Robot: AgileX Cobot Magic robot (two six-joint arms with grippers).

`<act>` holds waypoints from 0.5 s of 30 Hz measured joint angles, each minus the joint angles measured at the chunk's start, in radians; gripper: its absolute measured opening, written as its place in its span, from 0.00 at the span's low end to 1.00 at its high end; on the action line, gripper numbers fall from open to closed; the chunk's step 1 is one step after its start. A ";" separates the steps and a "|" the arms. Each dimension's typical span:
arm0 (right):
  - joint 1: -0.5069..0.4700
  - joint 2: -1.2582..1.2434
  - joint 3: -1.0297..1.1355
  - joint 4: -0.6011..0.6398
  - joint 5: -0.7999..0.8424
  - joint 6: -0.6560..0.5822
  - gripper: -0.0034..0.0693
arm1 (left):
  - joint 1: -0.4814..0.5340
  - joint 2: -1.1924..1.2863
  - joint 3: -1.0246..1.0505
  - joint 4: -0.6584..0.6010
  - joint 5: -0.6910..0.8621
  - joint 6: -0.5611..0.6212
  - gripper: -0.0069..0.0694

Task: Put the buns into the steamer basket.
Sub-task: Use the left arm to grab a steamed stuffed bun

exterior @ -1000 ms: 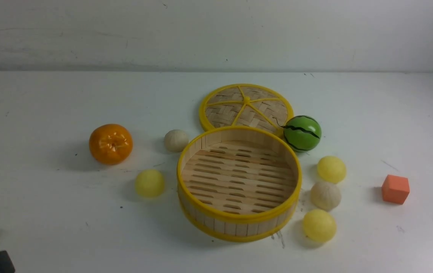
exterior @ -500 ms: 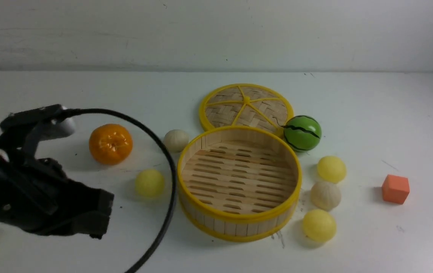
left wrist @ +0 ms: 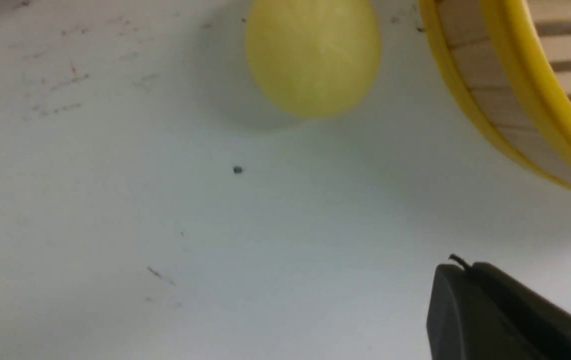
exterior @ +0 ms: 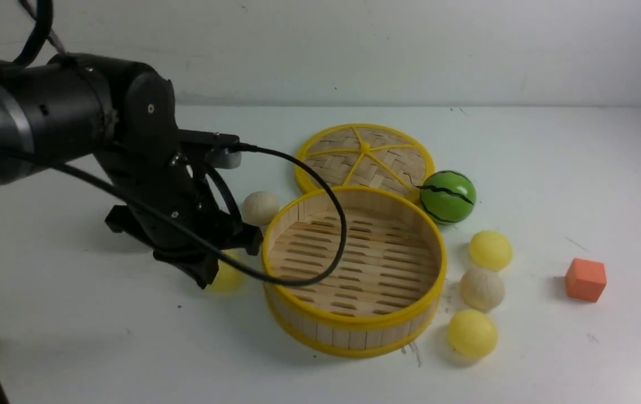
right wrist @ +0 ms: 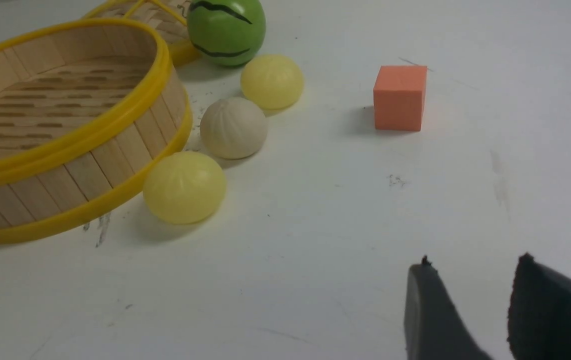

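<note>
You have the steamer basket (exterior: 354, 331) in the middle of the worktop (exterior: 73, 314), and all five buns (exterior: 482, 289) lie outside it. Three sit in a row close to the right side of its wall: a yellow bun (exterior: 490, 250), a pleated off-white bun (exterior: 482, 289) and a second yellow bun (exterior: 472, 333) nearest you. On the left side are a second off-white bun (exterior: 260, 207) and a third yellow bun (exterior: 229, 279), half hidden behind your left arm. Your left gripper (left wrist: 458, 285) is clenched on nothing, near that third yellow bun but not touching it. Your right gripper (right wrist: 474, 262) is released, jaws apart over bare worktop, well clear of the buns. Behind the basket lies the woven lid (exterior: 364, 154), with the watermelon ball (exterior: 447, 197) beside it. An orange cube (exterior: 585, 279) sits far right.
</note>
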 joint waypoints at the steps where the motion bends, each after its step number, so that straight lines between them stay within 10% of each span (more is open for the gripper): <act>1: 0.000 0.000 0.000 0.000 0.000 0.000 0.38 | 0.013 0.027 -0.028 -0.005 0.007 0.012 0.07; 7: 0.000 0.000 0.000 0.000 0.000 0.000 0.38 | 0.037 0.129 -0.130 -0.007 0.019 0.031 0.09; 15: 0.000 0.000 0.000 0.000 0.000 0.000 0.38 | 0.037 0.249 -0.219 0.034 0.010 0.052 0.36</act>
